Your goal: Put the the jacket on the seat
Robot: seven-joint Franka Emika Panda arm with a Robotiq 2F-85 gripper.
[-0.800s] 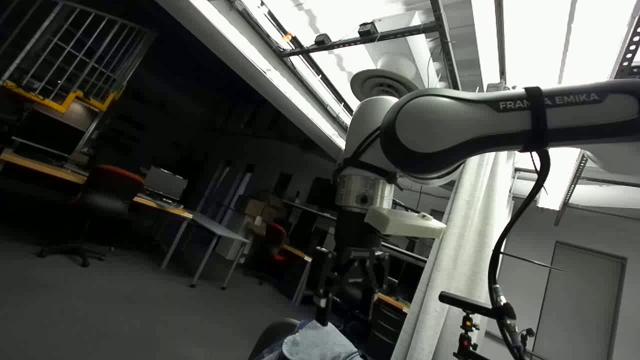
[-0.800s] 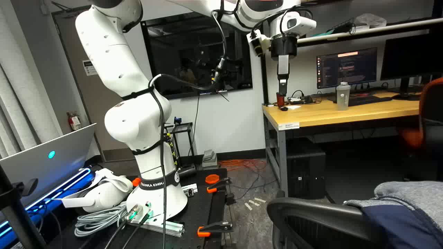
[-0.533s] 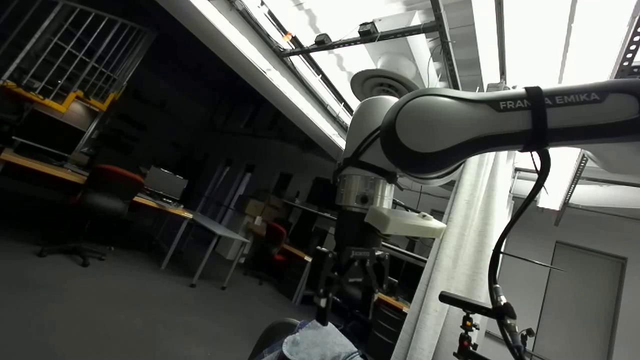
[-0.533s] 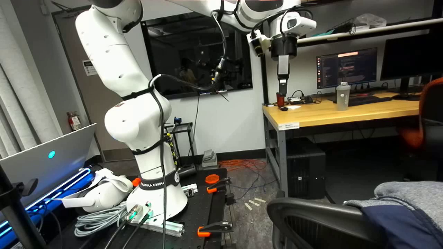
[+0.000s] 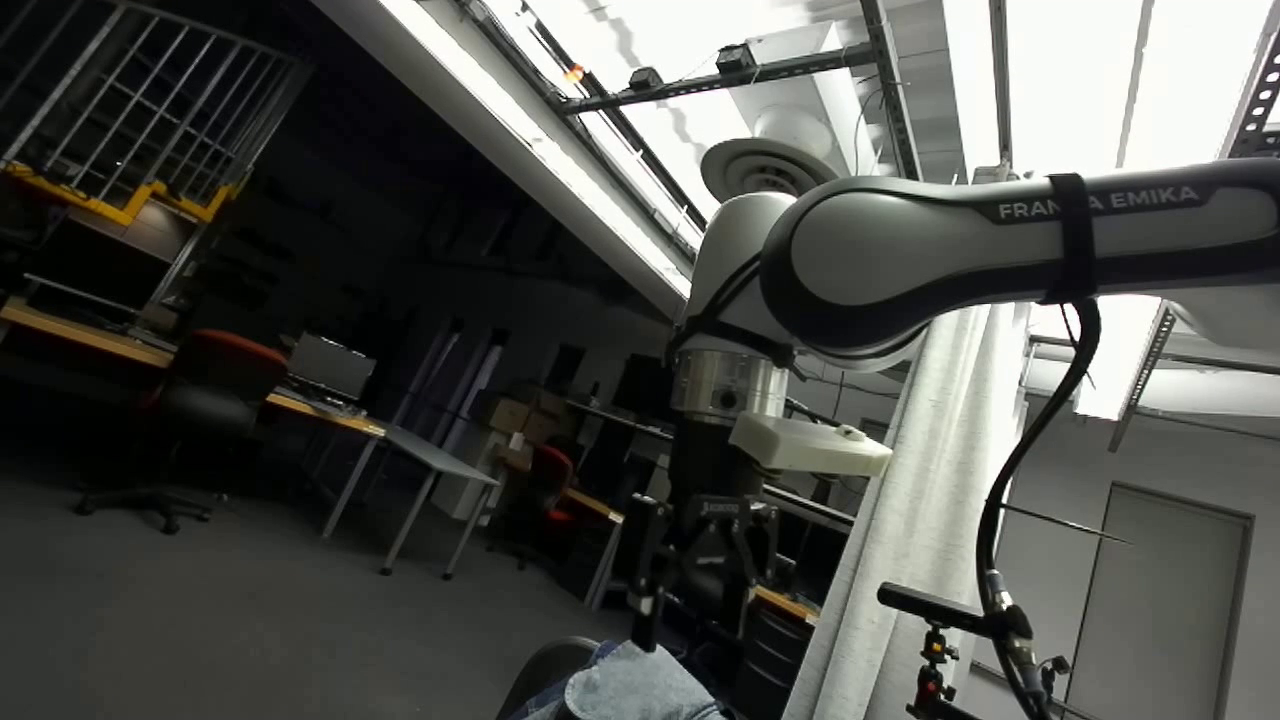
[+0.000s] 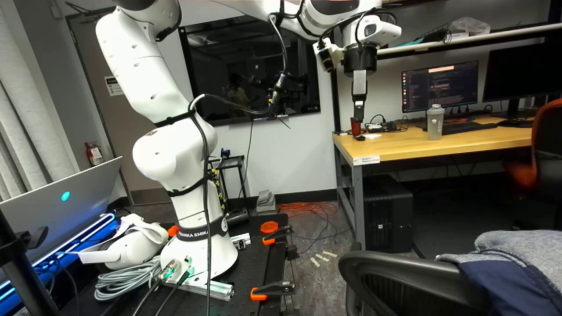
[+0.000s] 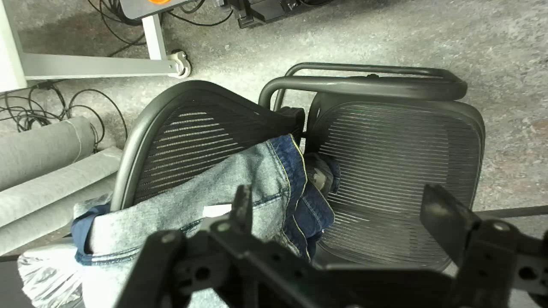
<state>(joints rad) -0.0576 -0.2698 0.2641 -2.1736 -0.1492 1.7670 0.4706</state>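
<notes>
No visible change: tool (image 7: pixel 340 205) hangs jaws wide, empty, jacket (image 7: pixel 184 201) below it over the backrest (image 7: pixel 195 132), so grasp and transfer to the seat (image 7: pixel 394 171) likely remain.

Your gripper (image 7: pixel 338 194) looked matt, the robot arm (image 6: pixel 173 149) smooth and glossy, the jacket (image 7: pixel 171 205) coarse denim cloth, the seat (image 7: pixel 391 171) ribbed mesh, the desktop (image 6: pixel 404 142) smooth wood

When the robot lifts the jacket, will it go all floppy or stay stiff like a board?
Probably floppy, since the jacket bends over the chair back and crumples into folds. It may feel thick and a bit heavy, because it looks like denim with yellow stitching. Rolling seems unlikely, as it lies draped rather than balled up.
</notes>
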